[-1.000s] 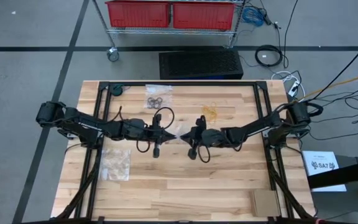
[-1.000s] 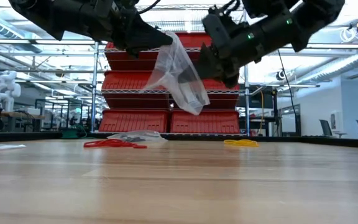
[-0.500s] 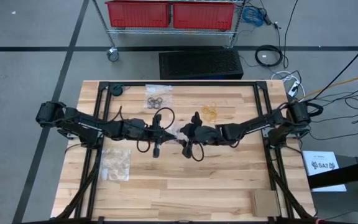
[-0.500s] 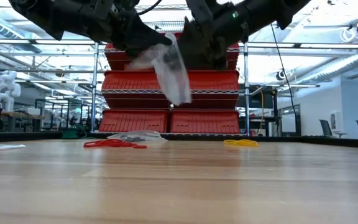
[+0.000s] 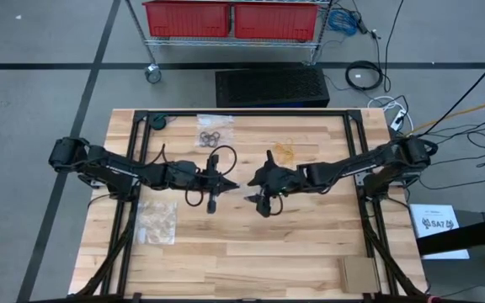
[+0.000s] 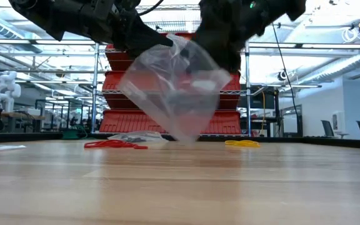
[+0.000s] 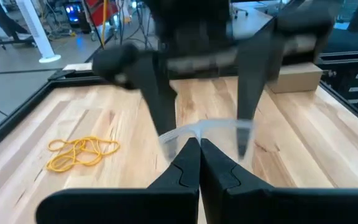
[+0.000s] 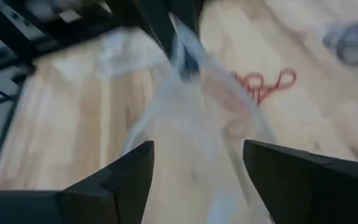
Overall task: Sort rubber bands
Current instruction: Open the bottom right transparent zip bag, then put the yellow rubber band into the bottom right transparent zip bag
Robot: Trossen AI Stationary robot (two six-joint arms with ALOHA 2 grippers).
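The left gripper (image 5: 226, 183) hung above the middle of the table (image 5: 310, 261), its 2 fingers (image 7: 188, 163) pressed together and pinching the top edge of a clear plastic bag (image 6: 174, 94). In the low view the bag hung open and billowed below that pinch, its bottom corner close to the table top; whether it touched the wood could not be told. The right gripper (image 5: 255, 187) stood just beside the bag on the side away from the left gripper, its 2 fingers (image 8: 114, 180) spread wide with the bag's film between and ahead of them, holding nothing. The rubber bands lay in 3 groups on the table, all apart from both grippers. The red rubber bands (image 6: 114, 144) lay flat on the wood behind the bag, on the left gripper's side, and showed beyond the bag in the right wrist view (image 8: 263, 84). The yellowish rubber bands (image 5: 285, 152) lay behind the bag on the right gripper's side, well clear of the fingers. The black rubber bands (image 5: 211, 135) lay farther back, on a second clear bag (image 5: 215, 120) near the table's far edge. A third clear bag (image 5: 157, 221) lay flat on the near side of the left arm.
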